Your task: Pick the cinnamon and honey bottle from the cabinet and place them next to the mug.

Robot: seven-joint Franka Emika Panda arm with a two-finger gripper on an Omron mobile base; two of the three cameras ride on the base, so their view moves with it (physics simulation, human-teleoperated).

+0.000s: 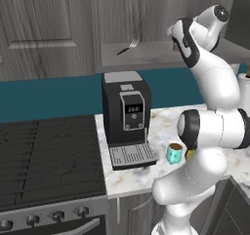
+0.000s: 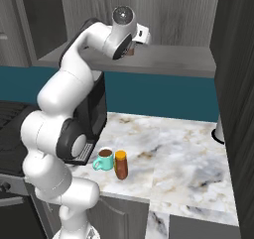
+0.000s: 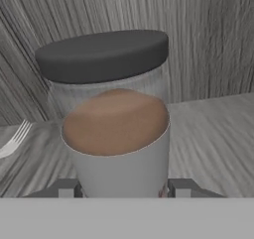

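Cinnamon [image 3: 116,119] sits right up against the hand camera: a slim shaker with a flat grey cap over a clear neck, brown powder showing, and a pale sleeve lower down. It stands upright on the cabinet's [image 1: 44,29] open shelf, and the hand [image 3: 121,187] looks clenched on it, one dark fingertip pressed to each side of the pale lower body. To its left a fork [image 3: 14,140] lies flat on the shelf, apart from the jar. I would judge the shaker light and stiff, but smooth-walled and so a bit slippery; the grip sits low, well under the cap, which should keep it from tipping as long as it is lifted straight before being drawn out of the niche. Down on the marble table [image 2: 183,153], left to right, stand the coffee machine [image 1: 126,117], the teal mug [image 2: 104,159] and, just beside it, the honey bottle [image 2: 120,164], already at its place.
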